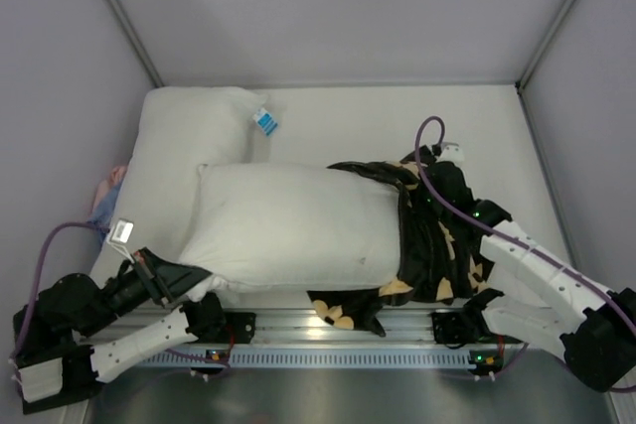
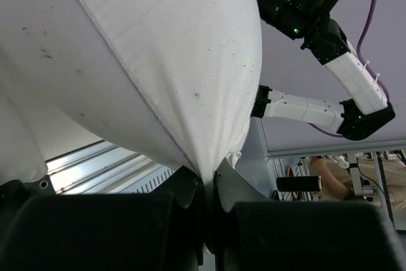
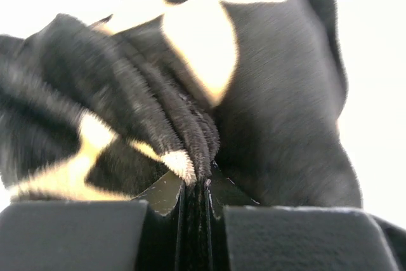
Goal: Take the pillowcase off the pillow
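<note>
The white pillow [image 1: 288,225] lies across the middle of the table. Its right end is still inside the bunched black pillowcase [image 1: 442,245] with tan shapes. My left gripper [image 1: 196,290] is shut on the pillow's near left corner. In the left wrist view the white fabric [image 2: 190,61] runs down to a point between the closed jaws of the gripper [image 2: 209,182]. My right gripper [image 1: 415,178] is at the far right of the cover. In the right wrist view it [image 3: 200,182] is shut on a fold of the black velvety pillowcase [image 3: 279,112].
A second white pillow [image 1: 189,131] lies at the back left, with a blue-white tag [image 1: 263,122] at its corner. A pink-blue cloth bundle [image 1: 107,196] pokes out at the left wall. Part of the cover [image 1: 343,310] hangs over the front rail [image 1: 298,330].
</note>
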### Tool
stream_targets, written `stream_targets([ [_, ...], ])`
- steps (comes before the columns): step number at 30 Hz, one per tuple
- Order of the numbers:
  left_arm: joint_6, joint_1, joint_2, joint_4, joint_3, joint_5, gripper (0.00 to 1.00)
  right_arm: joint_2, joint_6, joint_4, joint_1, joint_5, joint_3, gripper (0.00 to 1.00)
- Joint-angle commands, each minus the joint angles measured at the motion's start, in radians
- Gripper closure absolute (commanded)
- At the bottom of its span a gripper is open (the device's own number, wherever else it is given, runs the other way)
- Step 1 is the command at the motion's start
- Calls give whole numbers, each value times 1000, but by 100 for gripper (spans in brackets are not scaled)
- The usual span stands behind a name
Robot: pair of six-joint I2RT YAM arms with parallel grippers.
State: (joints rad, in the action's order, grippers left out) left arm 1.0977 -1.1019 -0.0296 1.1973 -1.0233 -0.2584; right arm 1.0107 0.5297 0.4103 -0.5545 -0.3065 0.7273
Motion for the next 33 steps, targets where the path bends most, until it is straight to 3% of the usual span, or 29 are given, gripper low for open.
stream_targets([
  [1,-27,13,10,-12,-211,-106,100,45,6,-1,28,-155,3,100],
  [10,-2,57,13,217,-507,-222,100,101,-43,-21,186,-92,-6,100],
  [18,27,80,13,269,-440,-197,100,-61,-82,-7,266,-22,-8,100],
  [20,30,82,13,268,-405,-196,100,-124,-106,4,266,112,12,100],
  [22,33,85,13,268,-385,-194,100,-164,-157,5,266,270,20,61],
  [23,34,86,11,269,-368,-193,100,-185,-174,19,262,422,41,37],
  [26,39,94,13,269,-348,-188,100,-234,-181,123,208,504,87,13],
  [29,47,100,13,268,-317,-185,100,-303,-178,200,144,552,116,0],
  [33,62,105,11,246,-218,-174,100,-356,-116,242,70,621,110,1],
])
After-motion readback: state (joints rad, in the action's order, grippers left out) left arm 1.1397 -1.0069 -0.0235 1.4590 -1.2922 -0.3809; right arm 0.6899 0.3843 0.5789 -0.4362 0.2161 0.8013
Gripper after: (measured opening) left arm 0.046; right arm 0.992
